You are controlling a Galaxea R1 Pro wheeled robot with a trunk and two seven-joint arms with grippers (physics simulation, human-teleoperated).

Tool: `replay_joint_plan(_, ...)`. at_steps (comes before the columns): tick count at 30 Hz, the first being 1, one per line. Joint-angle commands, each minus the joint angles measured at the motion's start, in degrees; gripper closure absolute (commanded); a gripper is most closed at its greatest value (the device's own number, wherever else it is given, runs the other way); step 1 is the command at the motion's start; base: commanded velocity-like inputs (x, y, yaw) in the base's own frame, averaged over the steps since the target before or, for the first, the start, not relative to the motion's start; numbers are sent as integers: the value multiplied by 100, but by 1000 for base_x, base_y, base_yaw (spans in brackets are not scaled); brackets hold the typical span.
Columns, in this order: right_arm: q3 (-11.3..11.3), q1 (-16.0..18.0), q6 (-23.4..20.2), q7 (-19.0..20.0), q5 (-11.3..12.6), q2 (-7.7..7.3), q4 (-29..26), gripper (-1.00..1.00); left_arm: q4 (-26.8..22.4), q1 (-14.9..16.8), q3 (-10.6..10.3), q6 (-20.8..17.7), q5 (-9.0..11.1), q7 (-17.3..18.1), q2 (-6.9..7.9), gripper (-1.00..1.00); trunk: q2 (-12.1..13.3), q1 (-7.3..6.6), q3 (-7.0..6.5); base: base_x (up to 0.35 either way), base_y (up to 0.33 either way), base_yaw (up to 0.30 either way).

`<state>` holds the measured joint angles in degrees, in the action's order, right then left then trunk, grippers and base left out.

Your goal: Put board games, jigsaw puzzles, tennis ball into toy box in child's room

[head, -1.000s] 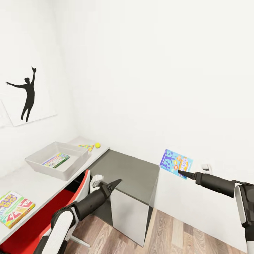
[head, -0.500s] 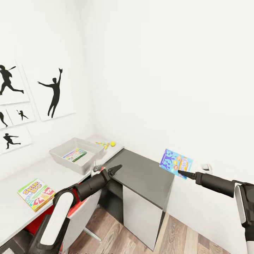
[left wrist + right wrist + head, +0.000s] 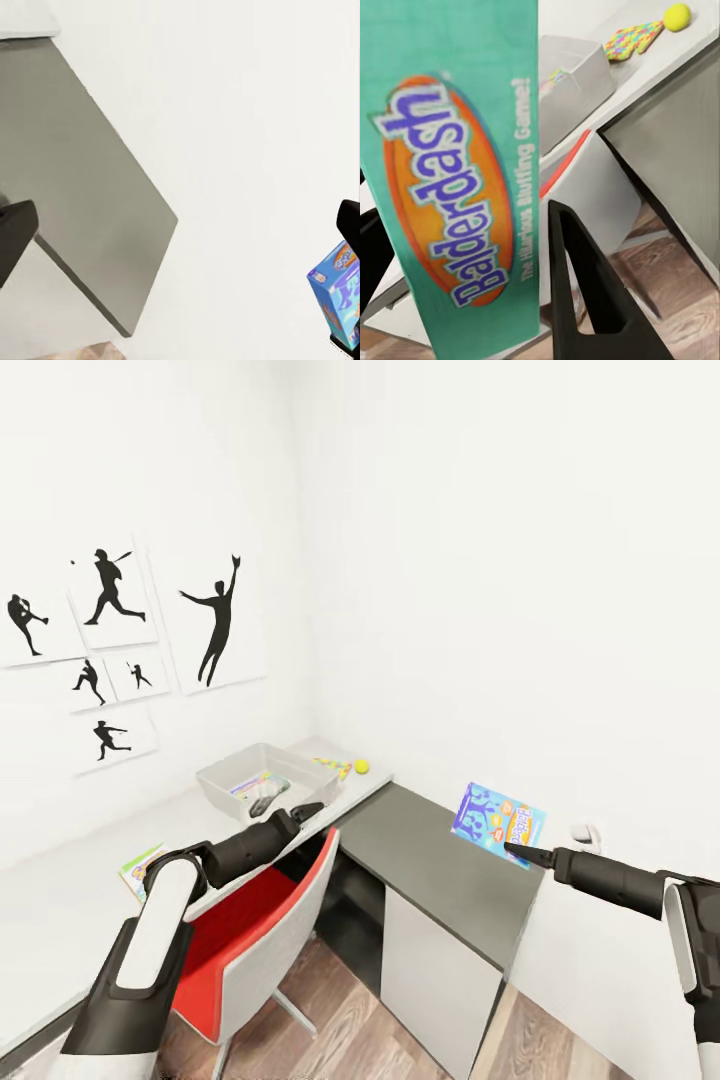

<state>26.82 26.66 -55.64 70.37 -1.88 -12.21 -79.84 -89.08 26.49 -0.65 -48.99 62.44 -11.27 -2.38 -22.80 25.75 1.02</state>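
The table (image 3: pixel 70 890) runs along the wall with the silhouette pictures (image 3: pixel 215 622), and beside its far end stands the lower dark-topped cabinet (image 3: pixel 440 860), with the red chair (image 3: pixel 250 940) pushed in front of the table. On the table, the toy box (image 3: pixel 232 785) already has one game box inside, another board game (image 3: pixel 140 868) lies nearer, and the jigsaw puzzles (image 3: pixel 334 764) and the tennis ball (image 3: pixel 361 766) lie past the box. The right gripper (image 3: pixel 518 852) is closed on the light blue board game (image 3: pixel 498 823) and holds it in the air above the cabinet, while the left gripper (image 3: pixel 290 815), over the table edge near the toy box, is open.
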Motion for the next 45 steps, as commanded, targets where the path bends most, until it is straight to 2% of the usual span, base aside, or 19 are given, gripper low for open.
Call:
replay_joint_plan(1,8,5,-57,35,-2,-1,-4,100,21,12,1,-17,68,-90,-4,-100,-12,3,11,0,0,296)
replay_joint_plan(16,37,5,-56,38,6,-1,-5,100,105,64,-31,-23,104,-213,-41,-100,-12,3,11,0,0,297)
replay_joint_plan(17,23,3,-53,35,5,-1,-11,100,103,152,-159,-31,118,-187,-48,-100,-12,3,11,0,0,296)
replay_joint_plan(20,17,4,-53,33,4,-1,-12,100,106,196,-258,-30,123,-196,-49,-100,-12,3,11,0,0,296)
replay_joint_plan(21,11,5,-52,30,-2,-1,-14,100,116,269,-409,-26,124,-213,-47,-100,-12,3,11,0,0,297)
replay_joint_plan(22,10,5,-52,30,-3,-1,-14,100,129,274,-420,-26,125,-214,-46,-100,-12,3,11,0,0,297)
replay_joint_plan(45,2,6,-66,32,3,-7,-14,100,530,335,-456,-25,124,-162,-36,-100,-12,3,11,0,0,297)
